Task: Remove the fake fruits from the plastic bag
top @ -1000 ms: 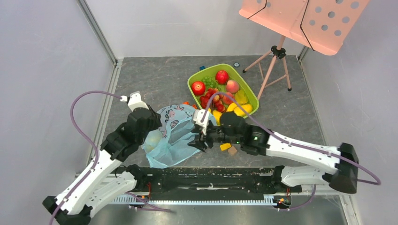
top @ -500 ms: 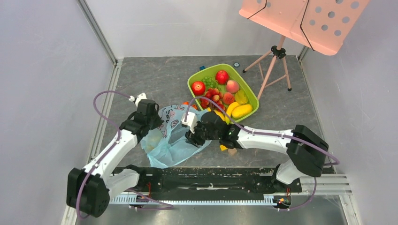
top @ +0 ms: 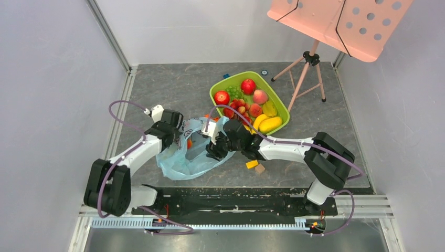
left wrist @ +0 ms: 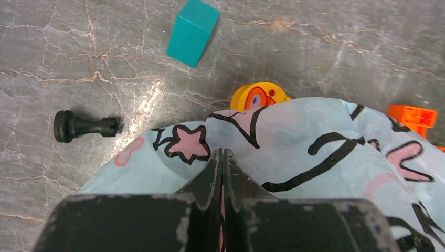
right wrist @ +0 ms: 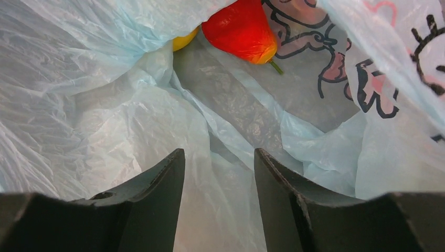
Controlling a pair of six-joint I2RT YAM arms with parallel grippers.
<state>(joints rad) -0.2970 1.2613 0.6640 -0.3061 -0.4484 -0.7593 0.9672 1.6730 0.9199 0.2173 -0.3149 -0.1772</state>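
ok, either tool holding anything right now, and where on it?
Left tool pinches the plastic bag by a fold of its film. Right tool open inside it, holding nothing.

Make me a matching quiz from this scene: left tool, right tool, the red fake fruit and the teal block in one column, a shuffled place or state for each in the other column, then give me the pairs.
Column one:
1. left tool
2. right tool
3. red fake fruit
4. teal block

Column two:
A. lying inside the plastic bag
B. open, with bag film all around it
C. on the table, beyond the bag
D. shut on the bag's film

Pairs: 1-D, 2-B, 3-A, 4-C
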